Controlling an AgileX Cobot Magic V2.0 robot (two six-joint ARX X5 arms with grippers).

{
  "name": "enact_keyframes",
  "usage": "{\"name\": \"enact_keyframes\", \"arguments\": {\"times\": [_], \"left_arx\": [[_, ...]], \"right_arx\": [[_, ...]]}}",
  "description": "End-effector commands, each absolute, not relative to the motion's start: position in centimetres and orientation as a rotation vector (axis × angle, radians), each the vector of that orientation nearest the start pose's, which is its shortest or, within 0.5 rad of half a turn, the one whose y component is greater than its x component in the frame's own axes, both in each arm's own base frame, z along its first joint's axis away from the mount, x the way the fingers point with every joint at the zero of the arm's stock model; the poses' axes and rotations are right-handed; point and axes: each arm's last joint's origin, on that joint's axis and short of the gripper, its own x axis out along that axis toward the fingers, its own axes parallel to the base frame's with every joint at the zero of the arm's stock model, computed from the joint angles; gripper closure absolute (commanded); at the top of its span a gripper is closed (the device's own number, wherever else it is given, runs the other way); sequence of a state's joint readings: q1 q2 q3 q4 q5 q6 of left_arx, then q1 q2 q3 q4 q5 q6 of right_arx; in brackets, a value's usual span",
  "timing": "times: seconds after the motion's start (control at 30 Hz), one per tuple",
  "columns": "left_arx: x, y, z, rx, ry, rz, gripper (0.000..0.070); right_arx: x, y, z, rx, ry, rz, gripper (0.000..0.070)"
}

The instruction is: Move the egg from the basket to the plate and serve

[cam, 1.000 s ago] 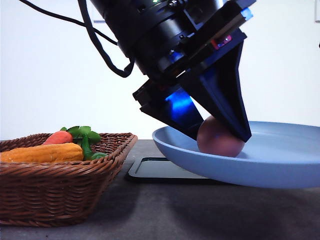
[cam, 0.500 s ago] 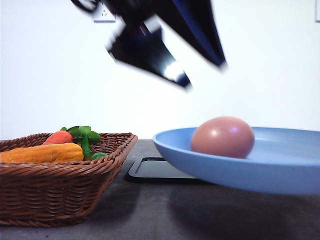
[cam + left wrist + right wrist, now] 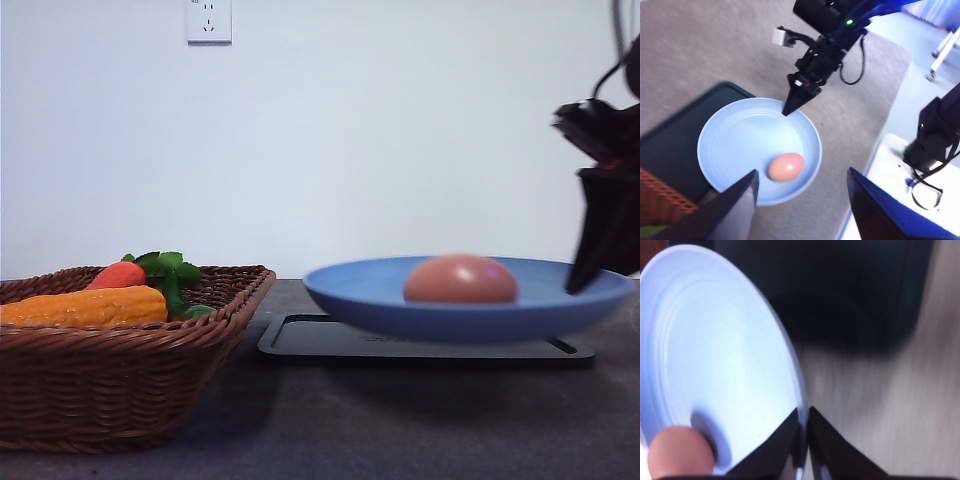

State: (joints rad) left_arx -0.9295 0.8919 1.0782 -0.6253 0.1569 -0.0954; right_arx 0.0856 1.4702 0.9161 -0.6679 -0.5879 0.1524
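So the egg (image 3: 461,279) is lying on its side in the light-blue plate (image 3: 360,295), long axis running left-right across the front view, roughly level. In the left wrist view the egg (image 3: 786,166) sits toward the rim nearest the left hand, away from the plate's middle.

The right hand (image 3: 803,426) has its two dark fingers pinched down narrow on the plate's rim (image 3: 795,370), one finger on each side of the edge. From the front you see that hand (image 3: 583,283) at the plate's right edge, and the plate looks to be held just above the black tray (image 3: 300,340) rather than resting flat on it, though it's a bit blurry there.

The left hand (image 3: 802,187) is up high over the plate (image 3: 715,150) with its fingers spread wide, holding nothing, egg visible in the gap between them.

The wicker basket (image 3: 120,385) sits on the worktop (image 3: 400,430) to the left, beside the tray. It has a corn cob (image 3: 85,305) lying lengthwise and a carrot (image 3: 118,274) with green leaves behind it.
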Motion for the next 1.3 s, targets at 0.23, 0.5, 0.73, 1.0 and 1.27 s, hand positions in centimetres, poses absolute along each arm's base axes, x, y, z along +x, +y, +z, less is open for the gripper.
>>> {"name": "enact_keyframes", "arguments": {"times": [0.23,0.5,0.73,1.0,1.27], "left_arx": [[8.1,-11.1,38.3,0.103,0.428,-0.934,0.0342],[7.9,-10.8,38.1,0.111,0.449,-0.912,0.0342],[8.0,-10.9,38.1,0.111,0.450,-0.912,0.0342],[8.1,-11.0,38.1,0.110,0.447,-0.912,0.0342],[8.2,-11.2,38.1,0.109,0.444,-0.912,0.0342]], "right_arx": [[34.1,4.6,19.5,0.430,1.227,0.521,0.0700],[37.6,5.0,17.3,0.441,1.251,0.512,0.0700],[37.9,5.0,16.5,0.436,1.267,0.496,0.0688],[38.1,4.8,16.6,0.410,1.253,0.494,0.0468],[38.6,2.7,18.7,0.392,1.234,0.484,0.0468]]}}
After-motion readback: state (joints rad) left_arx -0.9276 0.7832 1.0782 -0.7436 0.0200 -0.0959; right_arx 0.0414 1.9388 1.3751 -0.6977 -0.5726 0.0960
